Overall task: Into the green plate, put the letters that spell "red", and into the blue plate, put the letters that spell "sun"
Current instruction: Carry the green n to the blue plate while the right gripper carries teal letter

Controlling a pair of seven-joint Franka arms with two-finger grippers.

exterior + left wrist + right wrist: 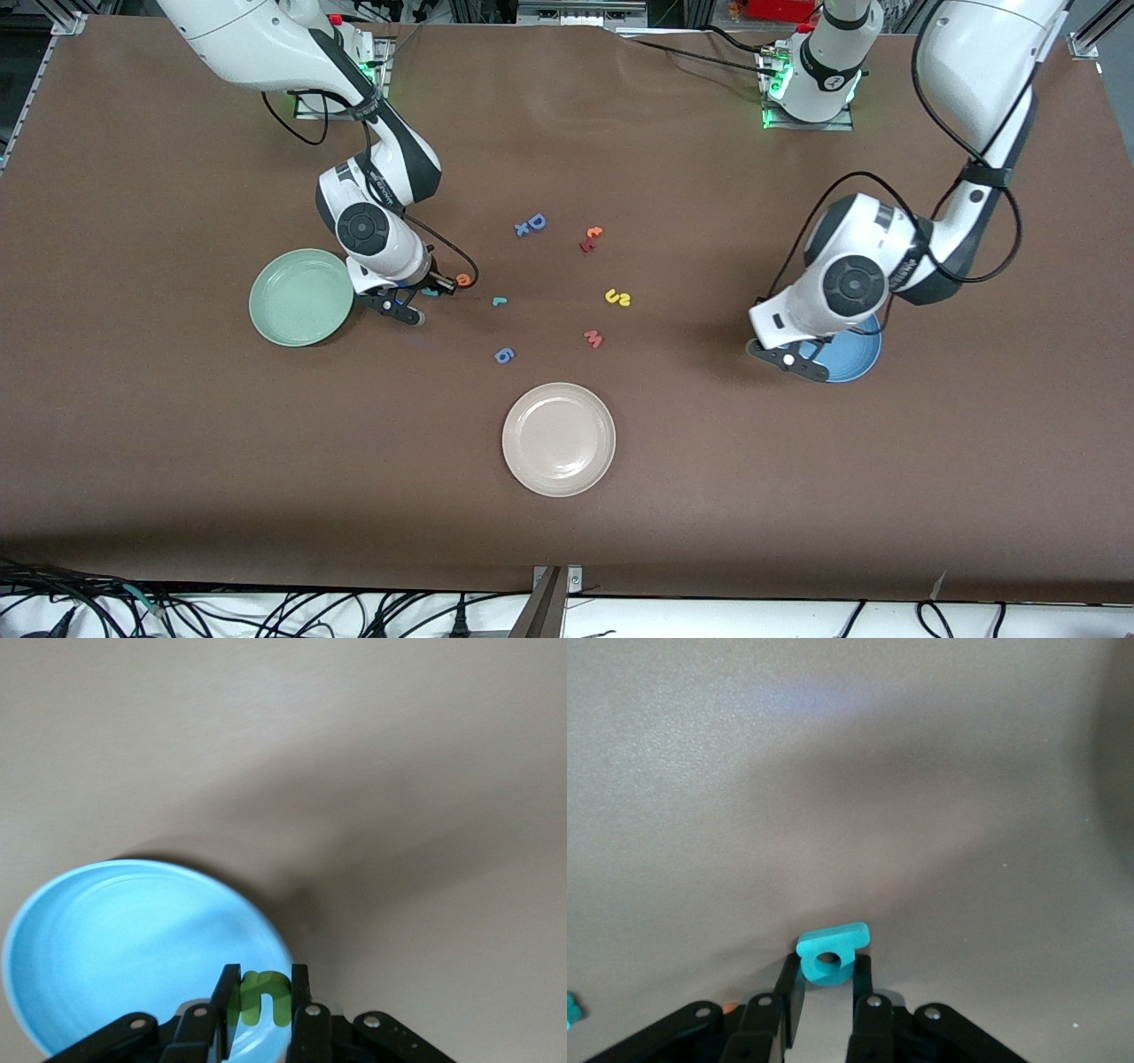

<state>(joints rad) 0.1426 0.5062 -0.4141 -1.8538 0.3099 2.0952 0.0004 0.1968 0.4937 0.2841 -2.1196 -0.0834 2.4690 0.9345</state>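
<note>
Sitting between right end effector (826, 985) fingers: teal "d" (830, 953)

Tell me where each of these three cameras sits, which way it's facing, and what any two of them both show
Front view: high across the table, facing both arms' bases; shows both arms, the green plate, cream plate and loose letters.
Left wrist view: on the left arm's wrist, looking down past the left gripper, shut on the olive "n", over the blue plate.
Right wrist view: on the right wrist, looking past the right gripper, closed around the teal "d" above the table.
Shared: front and left wrist views both show the blue plate.
</note>
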